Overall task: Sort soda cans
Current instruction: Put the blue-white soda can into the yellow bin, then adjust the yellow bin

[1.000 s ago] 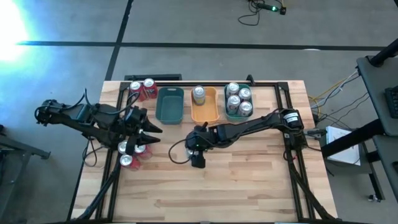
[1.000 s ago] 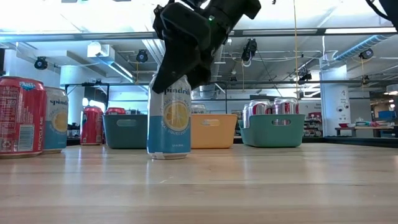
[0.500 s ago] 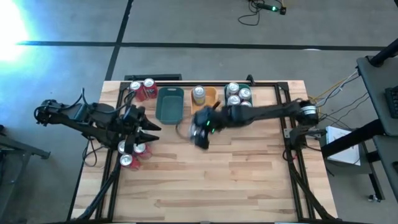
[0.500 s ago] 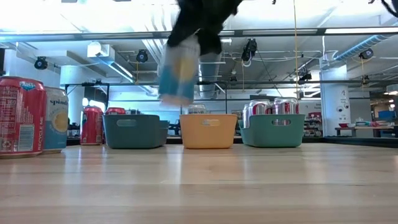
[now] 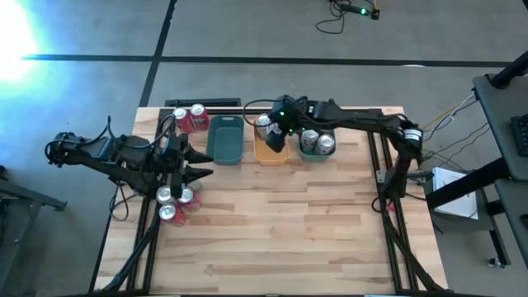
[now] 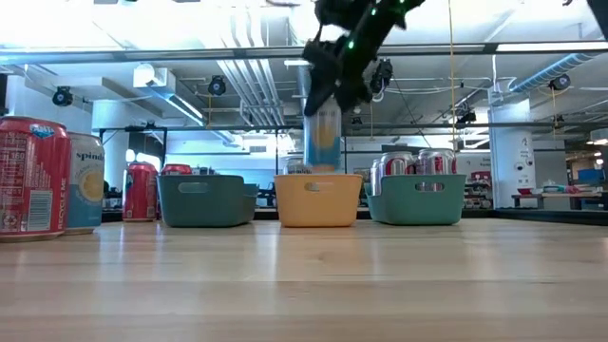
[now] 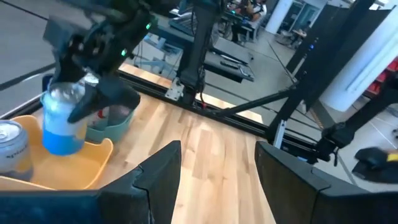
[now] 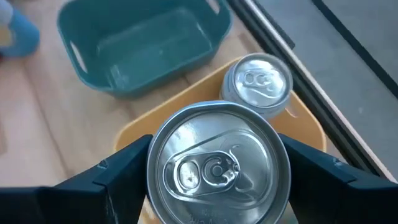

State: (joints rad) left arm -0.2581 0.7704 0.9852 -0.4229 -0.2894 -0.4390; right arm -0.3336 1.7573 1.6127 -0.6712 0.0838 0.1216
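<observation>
Transfer observed: right gripper (image 5: 276, 136), fingers clamped on a pale Spindrift can (image 6: 323, 140), has carried it from mid-bench to above the orange tray (image 5: 271, 153) at twelve o'clock, release pending; left gripper (image 5: 200, 172) waits open at nine o'clock.

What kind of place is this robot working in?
Probably a robotics lab or an industrial workshop. The low view shows exposed ceiling pipes and more equipment frames behind the table. The high view shows a bare concrete floor with loose cables.
</observation>
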